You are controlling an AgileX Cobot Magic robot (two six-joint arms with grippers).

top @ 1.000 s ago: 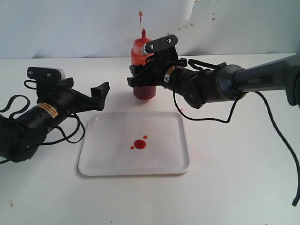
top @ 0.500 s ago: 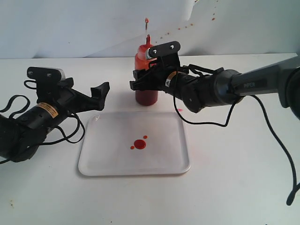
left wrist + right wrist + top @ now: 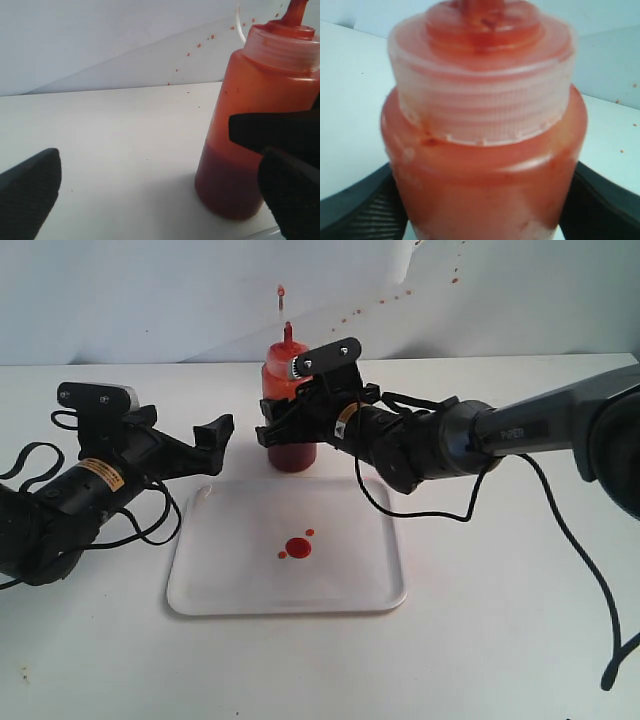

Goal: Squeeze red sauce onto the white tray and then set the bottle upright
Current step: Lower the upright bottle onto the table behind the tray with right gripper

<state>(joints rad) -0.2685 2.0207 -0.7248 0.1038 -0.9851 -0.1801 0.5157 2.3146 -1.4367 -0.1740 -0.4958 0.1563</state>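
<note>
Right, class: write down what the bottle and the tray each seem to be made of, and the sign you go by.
Bottle: probably soft translucent plastic, smooth, slightly glossy; the darker sauce level shows through its orange wall, and its collar is ribbed, cloudy plastic. Tray: likely moulded white plastic with a mild sheen; rounded corners and a low rim suggest it.

The only word that can be read is "PIPER", in pale letters on the grey forearm [image 3: 525, 428] of the right arm, at about three o'clock from the bottle [image 3: 280, 375]. A small yellow label [image 3: 100, 475] sits on the left arm and a second yellow sticker [image 3: 346, 412] on the right arm's wrist. The print on both is too small to read.
</note>
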